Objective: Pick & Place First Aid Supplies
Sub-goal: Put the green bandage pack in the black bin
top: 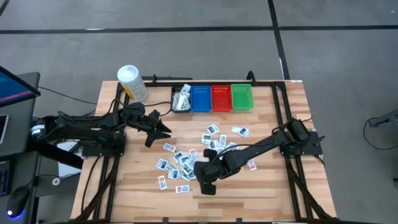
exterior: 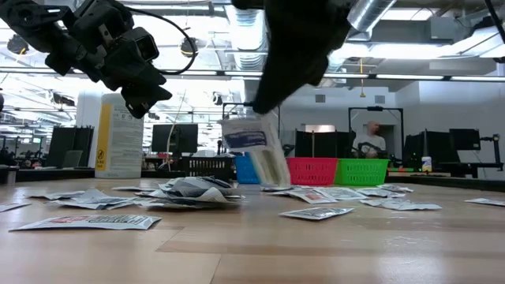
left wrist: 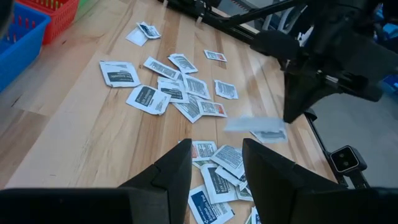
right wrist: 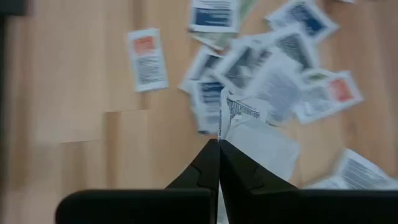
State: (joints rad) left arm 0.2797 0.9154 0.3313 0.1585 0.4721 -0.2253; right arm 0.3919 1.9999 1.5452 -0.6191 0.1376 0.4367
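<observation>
One small flat white packet with a dark blue printed band (exterior: 251, 150) hangs clear of the worktop (top: 267, 186), pinched by its top edge in your right tool (right wrist: 219, 144), whose fingers are clenched tight on it. It dangles above the near edge of the scattered pile of white and pale blue first aid packets (top: 186, 158), well short of the row of small plastic bins (top: 214, 98).

Judging from how it droops and folds in the right wrist view, the packet is very light, thin and limp, probably a slick foil or paper sachet. Expect it to flutter if you swing fast, and to slide out if the pinch loosens. A grip on one edge, as you have now, looks right; the flat face offers nothing to hold.

Those in the pile overlap each other, so for each next one take an edge that sticks out free, or you may lift two at once.

Your left tool (left wrist: 214, 171) hovers over the worktop beside the pile, on the side towards the white cylindrical tub with the yellow label (top: 132, 83), fingers parted and holding nothing.
</observation>
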